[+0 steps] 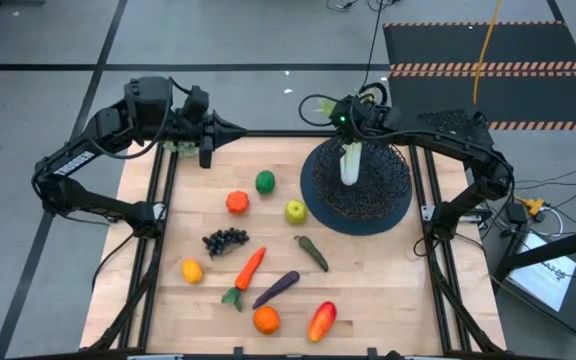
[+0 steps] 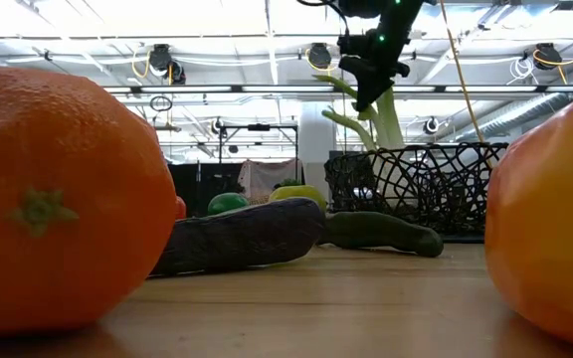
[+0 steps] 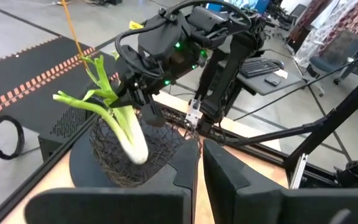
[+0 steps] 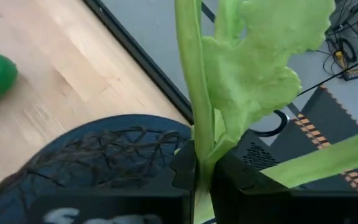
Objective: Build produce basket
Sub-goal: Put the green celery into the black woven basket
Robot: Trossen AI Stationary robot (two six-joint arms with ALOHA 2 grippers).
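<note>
My right gripper (image 1: 350, 138) is shut on the white-green leek (image 1: 350, 162) above the black wire basket (image 1: 383, 205) at the table's far right. The leek's white end (image 3: 132, 140) points down inside the basket's rim; I cannot tell whether it touches the mesh. My left gripper (image 1: 236, 130) waits shut and empty, raised over the far left edge. On the wood lie a tomato (image 1: 236, 202), lime (image 1: 265, 182), apple (image 1: 295, 211), grapes (image 1: 225, 240), pickle (image 1: 312, 252), carrot (image 1: 249, 268), eggplant (image 1: 276, 289), lemon (image 1: 191, 270), orange (image 1: 266, 319) and mango (image 1: 321, 321). My right gripper pinches the leek's green stalk (image 4: 199, 144), where the leaves branch off, between its two fingers. The fingers (image 3: 143, 99) come slanting down from above. The leek hangs below them, slightly tilted, leaves (image 4: 253, 68) spreading above the hold and its white end low in the basket.
Dark frame rails (image 1: 163, 200) run along the table's left and right sides. In the low view an orange (image 2: 58, 199) and another orange fruit (image 2: 555, 219) stand close in front of the camera. The edge of a dark round mat lies between the basket and the loose produce.
</note>
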